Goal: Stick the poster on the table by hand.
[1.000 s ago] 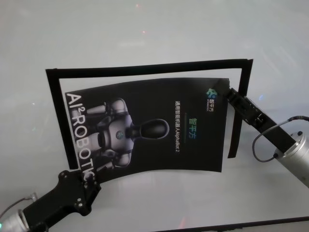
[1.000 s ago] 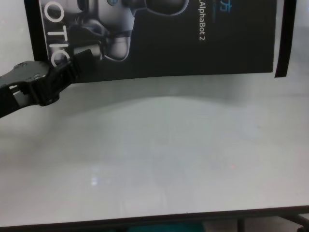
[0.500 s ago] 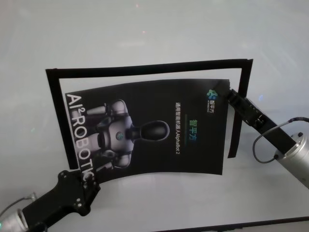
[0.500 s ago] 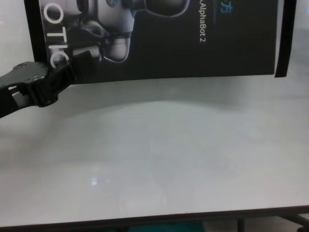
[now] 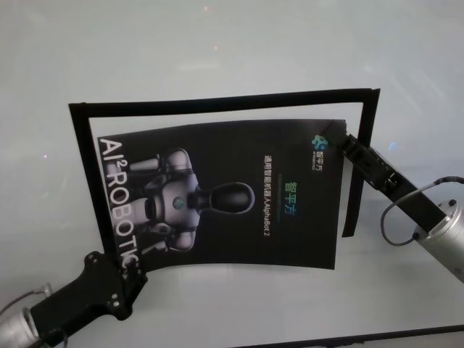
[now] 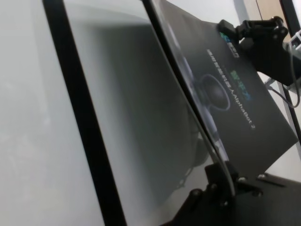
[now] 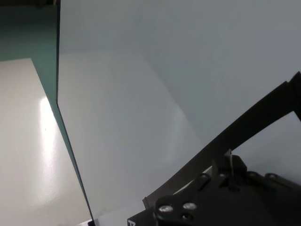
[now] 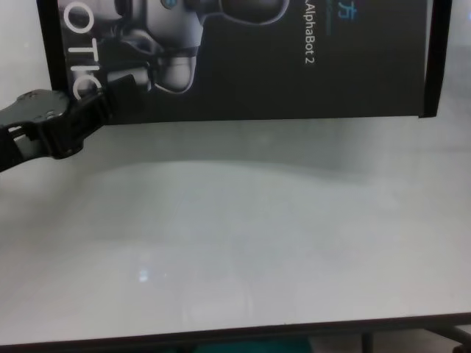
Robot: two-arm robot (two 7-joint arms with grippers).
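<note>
The poster, black and glossy with a grey-white robot figure and white letters, hangs bowed just above the table. My left gripper is shut on its near left corner; the chest view shows it pinching the poster by the white letters. My right gripper is shut on the far right corner. In the left wrist view the poster runs away from the gripper with its shadow beneath. The right wrist view shows that gripper clamping a thin sheet edge.
A frame of narrow black strips lies flat on the table: a far strip, a left strip and a right strip. The poster hangs within it. The table's dark front edge is near me.
The poster's near edge has come a little toward me and flattened out. My left gripper moved slightly to the left and a touch away from me. The right gripper has barely moved.
</note>
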